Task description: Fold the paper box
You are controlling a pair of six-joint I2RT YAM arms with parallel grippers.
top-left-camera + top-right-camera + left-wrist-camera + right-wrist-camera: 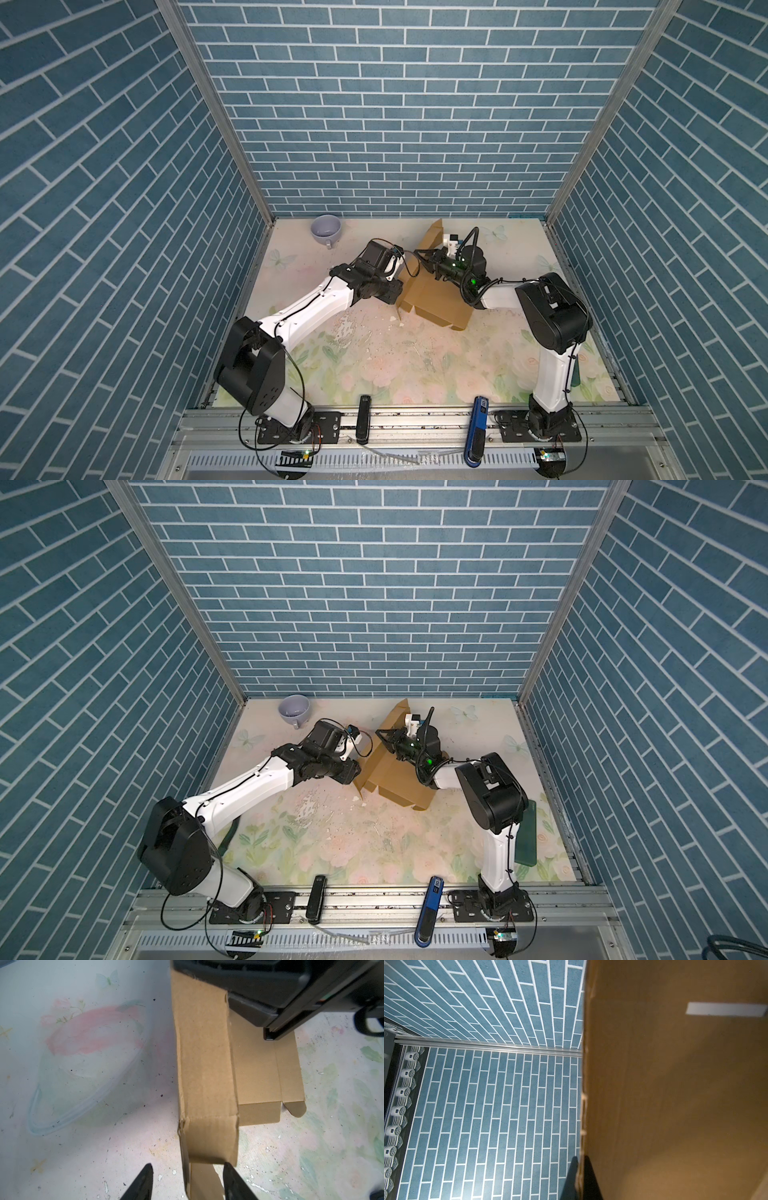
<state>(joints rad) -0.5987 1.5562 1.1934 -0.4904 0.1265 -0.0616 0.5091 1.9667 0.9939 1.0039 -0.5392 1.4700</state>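
While right end effector (580, 1178) clamps paper box (675, 1105), left end effector (187, 1167), parted, straddles it.

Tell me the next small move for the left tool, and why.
Probably close the left tool on the paper box flap standing between its open jaws. The right tool already pinches a raised panel's edge, so a second grip should let that side wall be folded.
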